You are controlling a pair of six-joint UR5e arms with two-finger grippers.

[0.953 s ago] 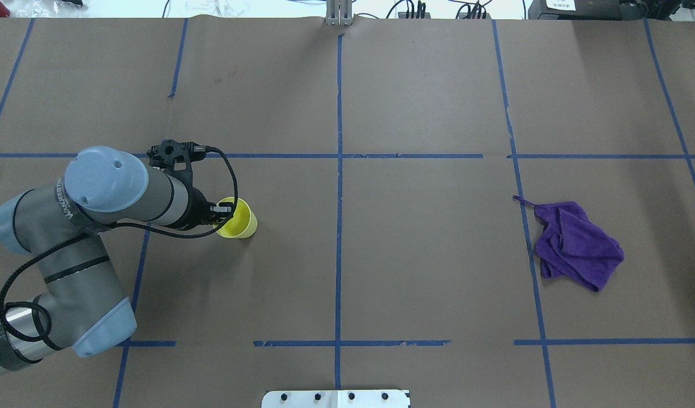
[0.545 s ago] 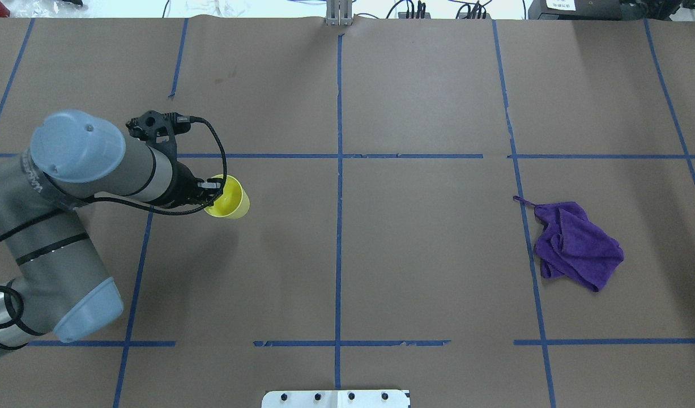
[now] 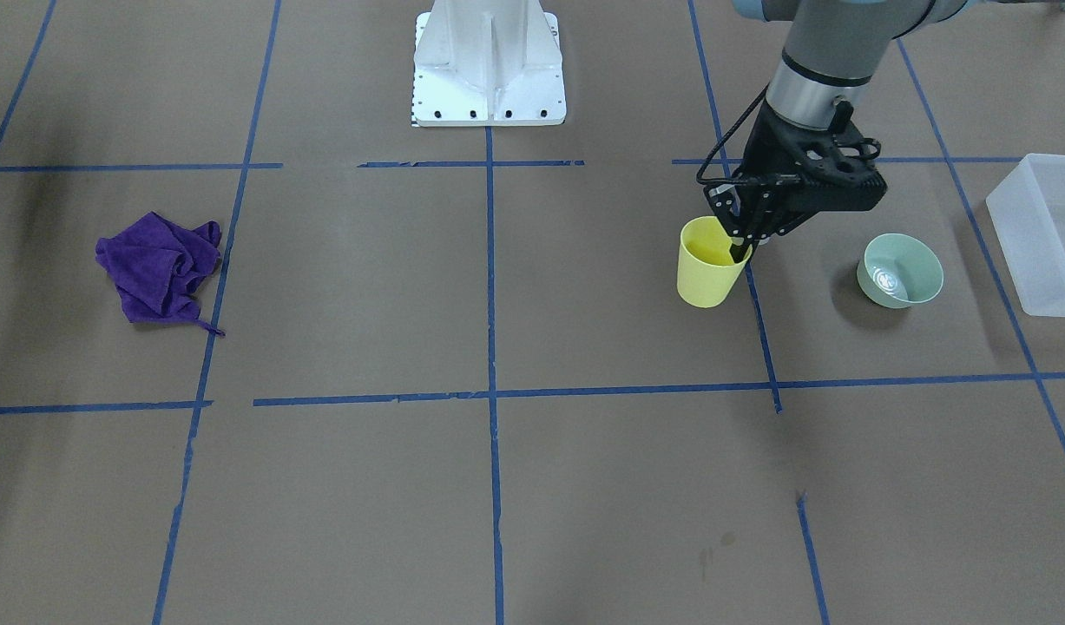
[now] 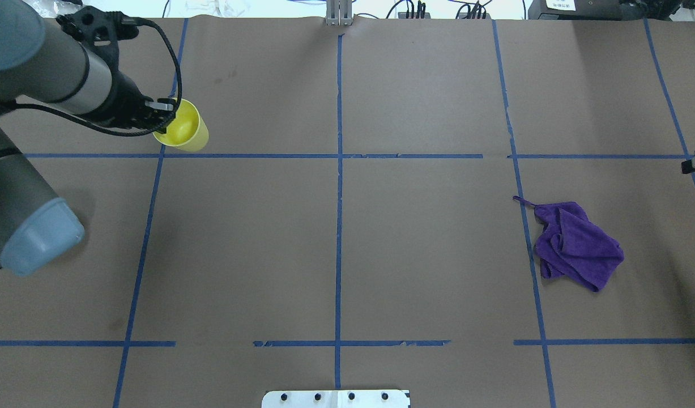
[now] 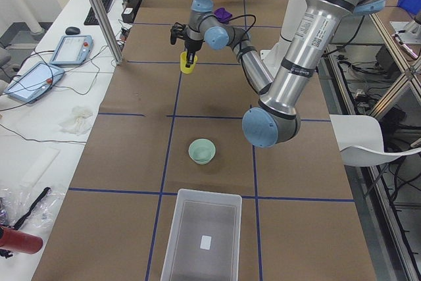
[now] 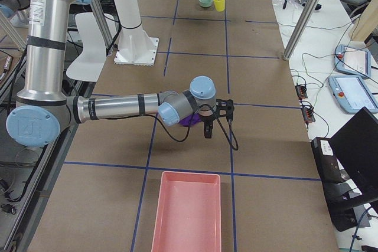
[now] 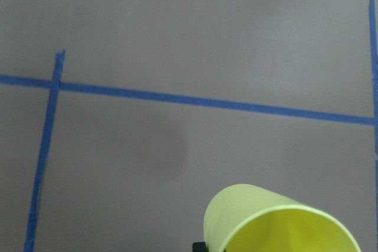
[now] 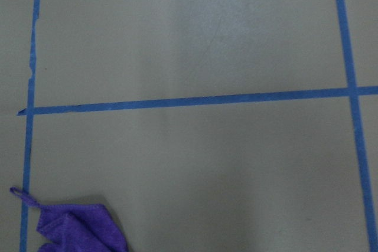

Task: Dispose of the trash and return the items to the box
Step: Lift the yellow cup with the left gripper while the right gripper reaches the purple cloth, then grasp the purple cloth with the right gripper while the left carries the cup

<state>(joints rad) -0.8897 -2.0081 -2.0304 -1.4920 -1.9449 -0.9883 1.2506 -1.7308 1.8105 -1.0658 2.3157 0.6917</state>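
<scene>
My left gripper (image 3: 742, 250) is shut on the rim of the bright yellow cup (image 3: 707, 269), one finger inside it, and holds it slightly tilted above the table. The cup also shows in the overhead view (image 4: 184, 129) at the far left and in the left wrist view (image 7: 277, 222). The pale green bowl (image 3: 899, 271) stands upright on the table beside the cup. The frosted-white box (image 3: 1042, 233) lies beyond the bowl, near the table's end (image 5: 204, 235). My right gripper (image 6: 208, 127) hovers by the purple cloth; I cannot tell if it is open or shut.
A crumpled purple cloth (image 4: 576, 246) lies on the right half of the table. A pink tray (image 6: 186, 210) stands at the table's right end. The white robot base (image 3: 489, 65) sits at the near middle edge. Blue tape lines grid the brown paper.
My left arm has carried the yellow cup up and to the left in the overhead view, still gripped. A bit of the right gripper now shows at that view's right edge.
</scene>
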